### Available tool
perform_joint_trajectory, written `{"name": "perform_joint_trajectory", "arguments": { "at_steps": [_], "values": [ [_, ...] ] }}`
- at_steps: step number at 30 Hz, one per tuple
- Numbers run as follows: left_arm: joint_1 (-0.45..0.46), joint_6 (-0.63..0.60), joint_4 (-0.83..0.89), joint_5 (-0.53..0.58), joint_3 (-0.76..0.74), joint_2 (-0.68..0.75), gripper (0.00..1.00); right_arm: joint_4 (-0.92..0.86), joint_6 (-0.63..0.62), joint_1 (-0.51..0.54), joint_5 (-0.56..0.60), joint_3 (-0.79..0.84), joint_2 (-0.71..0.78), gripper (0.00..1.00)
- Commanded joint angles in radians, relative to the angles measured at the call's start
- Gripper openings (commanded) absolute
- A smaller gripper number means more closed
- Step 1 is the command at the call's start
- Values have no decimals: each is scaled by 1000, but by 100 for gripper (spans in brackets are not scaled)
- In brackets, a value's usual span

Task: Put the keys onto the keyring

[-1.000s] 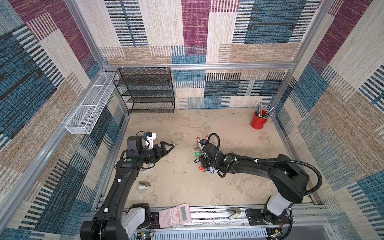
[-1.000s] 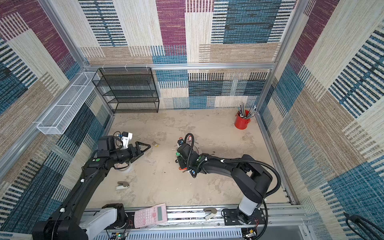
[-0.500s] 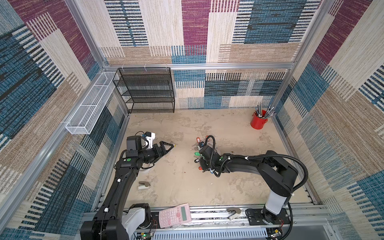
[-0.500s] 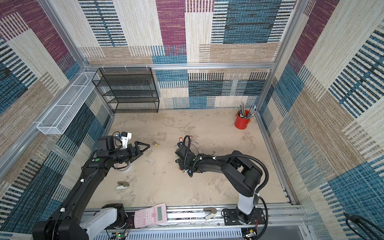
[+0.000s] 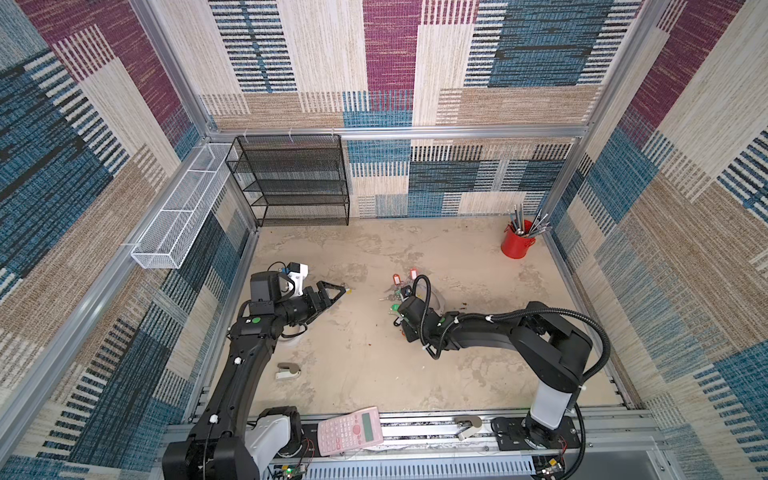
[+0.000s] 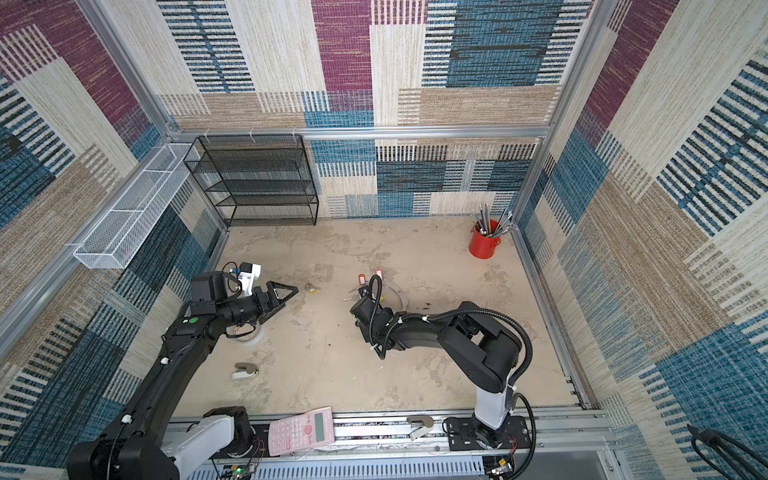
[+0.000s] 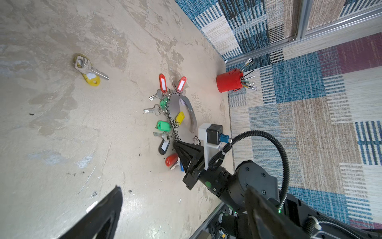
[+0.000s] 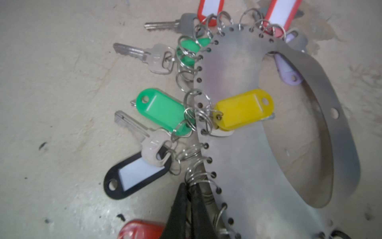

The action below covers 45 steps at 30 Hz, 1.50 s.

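Right gripper (image 8: 189,187), half-open a moment ago, now pinches keyring (image 8: 244,165) by its edge rings; one key lies loose on the surface just ahead of the wide-open, empty left gripper (image 5: 337,289), the nearer arm, blade toward keyring.

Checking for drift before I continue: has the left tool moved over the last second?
No. The left tool sits where it was, measured against the black wire-mesh shelf.

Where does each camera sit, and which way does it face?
Both top views: overhead, looking down at the table; left arm and right arm show.
Left wrist: on the left arm, facing across to the keys, keyring and right hand; own fingers show.
Right wrist: close over the keyring; own shut hand shows.
All share the keyring.
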<state>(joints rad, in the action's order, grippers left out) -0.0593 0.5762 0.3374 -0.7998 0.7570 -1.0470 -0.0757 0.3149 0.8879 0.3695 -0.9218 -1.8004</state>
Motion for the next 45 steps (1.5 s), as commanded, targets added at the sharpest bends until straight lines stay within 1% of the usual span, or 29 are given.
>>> {"name": "perform_joint_trajectory", "arguments": {
  "at_steps": [1,9,11,15,17,20,25,29,31,34,36,39,41,43,45],
  "values": [
    [-8,7,-23,-18,-2,1,93,25,2,0,13,27,42,0],
    [-11,26,-46,0,-11,20,92,97,-48,-16,-130,61,195,0],
    [-10,35,-57,5,-16,29,92,124,-51,-42,-225,78,237,0],
    [-4,47,-76,12,-21,39,91,166,-41,-118,-463,104,302,0],
    [12,58,-96,17,-29,40,91,178,-40,-139,-545,111,326,0],
    [57,70,-122,28,-35,37,89,192,-42,-158,-646,117,358,0],
    [203,64,-152,122,-35,20,83,256,-17,-215,-791,151,393,0],
    [290,67,-201,154,-40,-11,76,311,6,-257,-916,183,398,0],
    [330,65,-226,173,-41,-28,70,355,23,-269,-977,209,406,0],
    [383,49,-244,182,-35,-70,63,383,20,-277,-1003,234,417,0],
    [410,42,-269,176,-28,-103,56,400,20,-285,-1025,244,418,0],
    [454,27,-302,166,-10,-152,47,407,19,-294,-1027,249,407,0],
    [487,9,-326,173,3,-182,43,398,9,-297,-1017,242,394,0],
    [514,-40,-347,178,14,-210,40,394,5,-300,-1011,240,387,0],
    [521,-97,-386,192,6,-233,37,399,3,-303,-1016,238,386,0]
  ]
}}
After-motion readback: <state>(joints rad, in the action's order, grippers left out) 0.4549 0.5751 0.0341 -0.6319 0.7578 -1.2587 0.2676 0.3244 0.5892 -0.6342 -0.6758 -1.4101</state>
